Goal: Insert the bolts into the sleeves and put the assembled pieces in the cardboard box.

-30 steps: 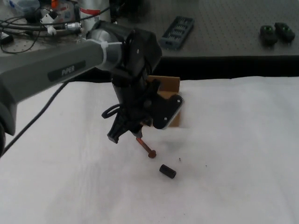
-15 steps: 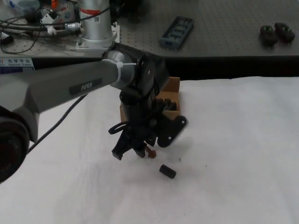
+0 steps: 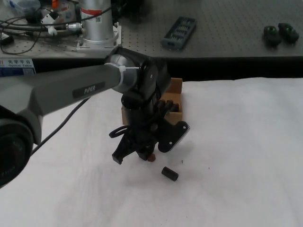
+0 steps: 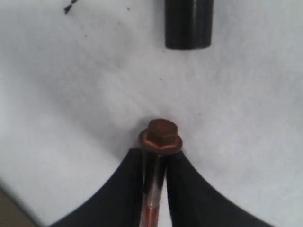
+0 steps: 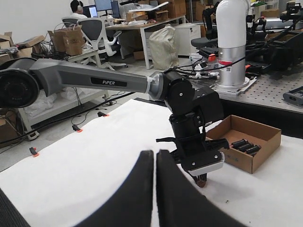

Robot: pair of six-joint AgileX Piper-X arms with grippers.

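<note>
Tool (image 4: 155,159) near box (image 5: 242,162) of black pieces (image 5: 245,145)

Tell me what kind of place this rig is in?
Most likely a robotics lab inside an open office. A perforated optical bench sits behind the cloth-covered work table, and the right wrist view shows office chairs, desks and a mounted robot column.

Rusty-brown bolt (image 4: 161,135), black sleeve (image 4: 188,23)
</note>
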